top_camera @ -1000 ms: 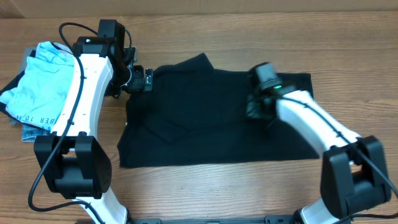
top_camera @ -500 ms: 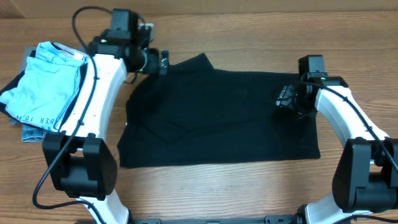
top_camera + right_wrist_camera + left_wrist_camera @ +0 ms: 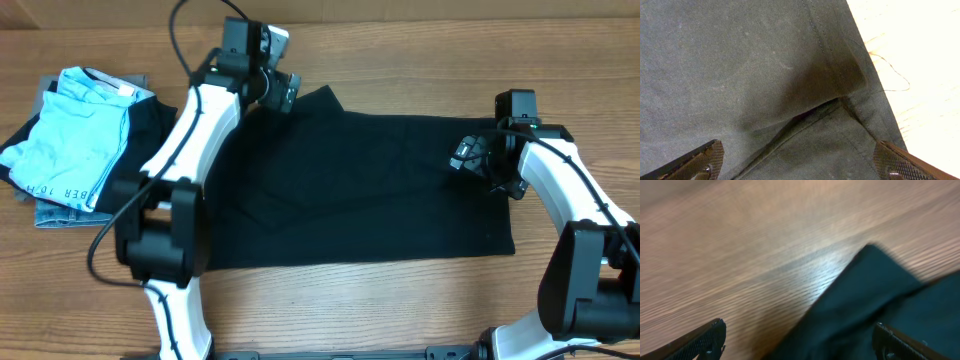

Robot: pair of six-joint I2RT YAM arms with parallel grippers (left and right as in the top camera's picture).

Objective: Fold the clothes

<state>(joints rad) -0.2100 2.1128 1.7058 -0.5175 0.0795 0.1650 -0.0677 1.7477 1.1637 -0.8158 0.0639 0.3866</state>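
Left end effector (image 3: pixel 283 92) and right end effector (image 3: pixel 464 157) gape empty over the black T-shirt (image 3: pixel 350 195) — a light blue folded garment (image 3: pixel 65 140) lies apart on the desk (image 3: pixel 400 300).

Wooden table (image 3: pixel 400 300) with black T-shirt (image 3: pixel 350 190) and folded garment pile (image 3: pixel 70 140)

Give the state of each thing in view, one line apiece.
black T-shirt: spread flat on the table, far left corner poking out, not gripped.
left gripper: open, empty, over that corner.
right gripper: open, empty, over the shirt's right edge.
light blue garment: folded, lying at far left.
denim-like piece: folded, under the light blue garment.
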